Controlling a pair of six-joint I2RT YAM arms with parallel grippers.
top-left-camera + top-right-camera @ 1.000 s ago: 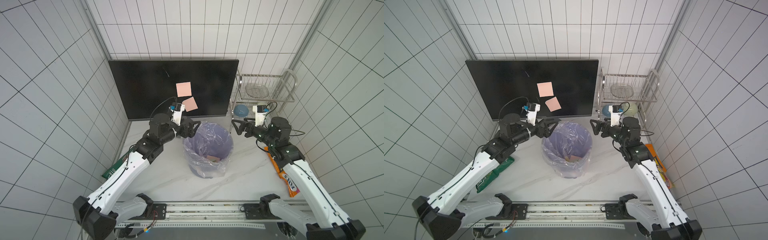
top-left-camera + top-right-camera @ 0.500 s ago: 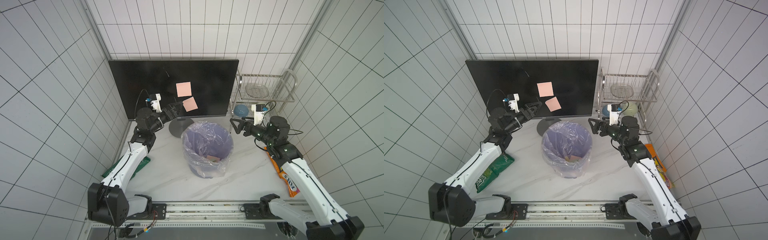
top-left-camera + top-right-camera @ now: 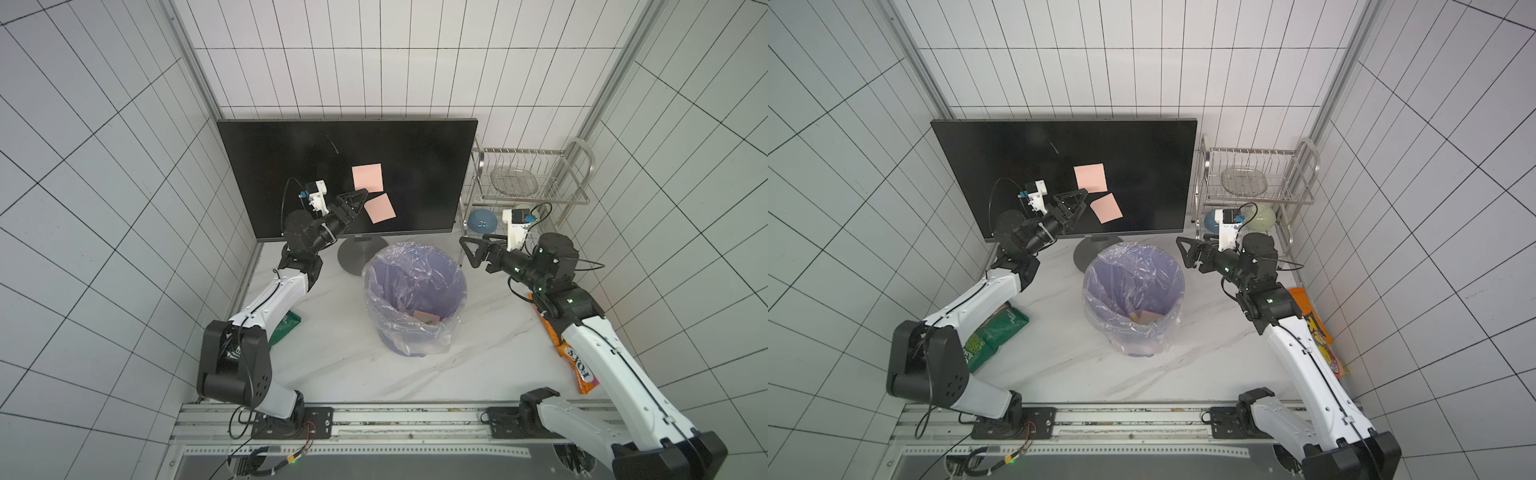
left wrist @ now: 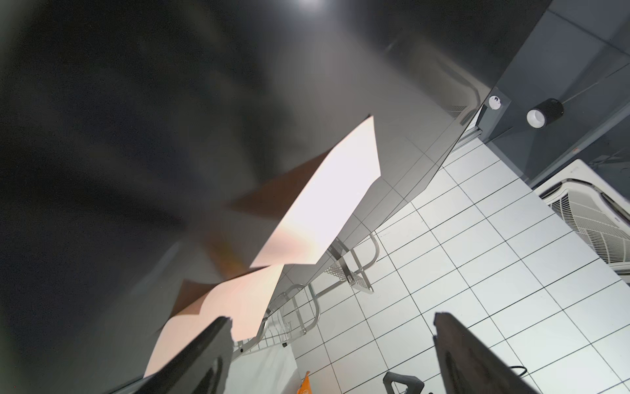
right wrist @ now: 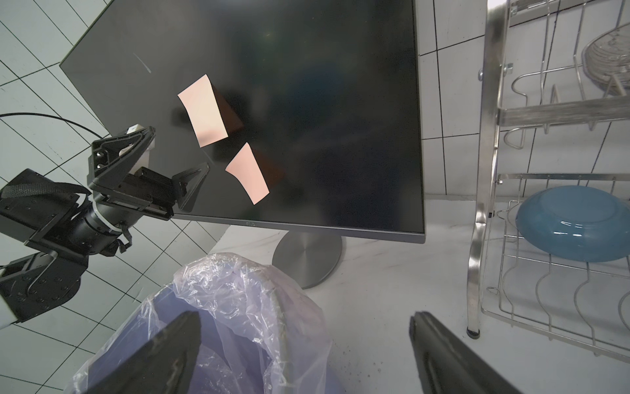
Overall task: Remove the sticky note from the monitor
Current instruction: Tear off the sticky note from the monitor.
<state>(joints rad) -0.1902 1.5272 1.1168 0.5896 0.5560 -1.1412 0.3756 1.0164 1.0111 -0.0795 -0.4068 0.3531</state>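
Note:
The black monitor (image 3: pixel 291 166) stands at the back with two pink sticky notes on its screen, an upper one (image 3: pixel 367 177) and a lower one (image 3: pixel 380 208) set askew. My left gripper (image 3: pixel 360 203) is raised to the screen, open, its tips just left of the lower note. In the left wrist view one finger (image 4: pixel 211 344) overlaps that lower note (image 4: pixel 231 307), and nothing sits between the jaws. Both notes curl off the glass in the right wrist view, the upper (image 5: pixel 204 111) and the lower (image 5: pixel 248 173). My right gripper (image 3: pixel 466 252) hangs open and empty by the bin's right rim.
A purple bin (image 3: pixel 415 291) lined with clear plastic stands in front of the monitor's round grey base (image 3: pixel 353 257), with a pink paper (image 3: pixel 426 318) inside. A metal dish rack (image 3: pixel 528 174) with a blue bowl (image 3: pixel 482 220) stands at the right. A green packet (image 3: pixel 994 332) and an orange packet (image 3: pixel 582 370) lie on the table.
My left arm has swung from over the bin's rim out to the left and up to the screen, ending beside the lower note. The right arm has hardly moved.

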